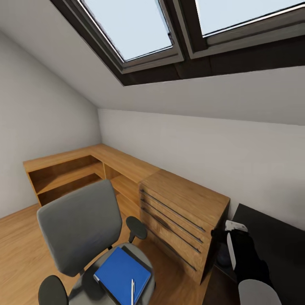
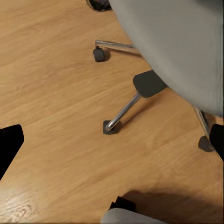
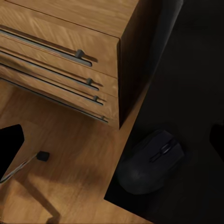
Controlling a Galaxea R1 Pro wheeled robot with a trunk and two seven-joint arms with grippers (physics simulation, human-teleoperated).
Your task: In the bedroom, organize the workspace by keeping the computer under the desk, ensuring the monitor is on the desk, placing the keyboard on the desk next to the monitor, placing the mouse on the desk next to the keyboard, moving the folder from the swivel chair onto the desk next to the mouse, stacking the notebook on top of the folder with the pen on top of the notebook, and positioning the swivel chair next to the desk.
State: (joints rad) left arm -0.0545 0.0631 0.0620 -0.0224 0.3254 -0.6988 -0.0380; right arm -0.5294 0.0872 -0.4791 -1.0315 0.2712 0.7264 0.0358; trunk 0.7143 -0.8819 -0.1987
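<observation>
The swivel chair (image 1: 80,224) stands at the lower left, its grey back towards the wall. On its seat lies the blue folder (image 1: 120,271) with the white pen (image 1: 132,292) on top. A black desk (image 1: 275,241) fills the lower right corner. The dark mouse (image 3: 149,161) rests on the desk's corner, and my right gripper (image 3: 114,140) hovers open above it, apart from it. My left gripper (image 2: 112,140) is open over the floor beside the chair's chrome base (image 2: 123,112). The computer, monitor, keyboard and notebook are out of view.
A wooden drawer chest (image 1: 186,216) stands right beside the desk's end, with low wooden shelves (image 1: 67,173) running along the walls behind the chair. Sloped ceiling with skylights (image 1: 131,25) overhead. Bare wood floor (image 1: 17,254) lies left of the chair.
</observation>
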